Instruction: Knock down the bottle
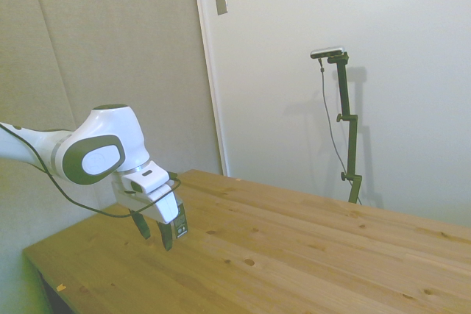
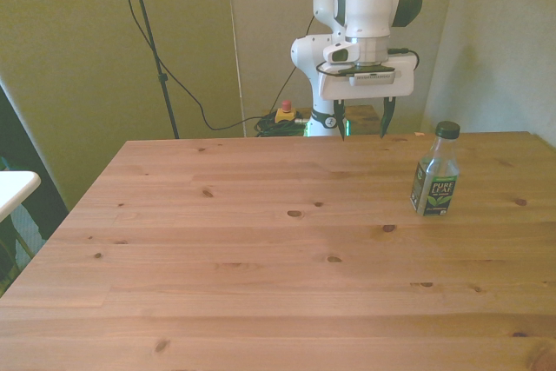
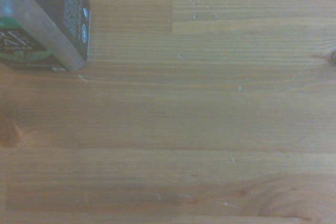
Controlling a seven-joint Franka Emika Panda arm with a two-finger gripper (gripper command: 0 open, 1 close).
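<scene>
- The gripper (image 2: 363,119) hangs over the far edge of the wooden table (image 2: 261,241), its two fingers spread apart and holding nothing.
- The bottle (image 2: 435,180) stands upright toward the front view's right, nearer the camera than the gripper and apart from it.
- In the wrist view, only the bottle's labelled lower body (image 3: 44,19) shows at the frame's corner.
- It looks light, stiff and tall for its base, so a sideways push near the dark cap should probably tip it; no grasp seems needed.
</scene>
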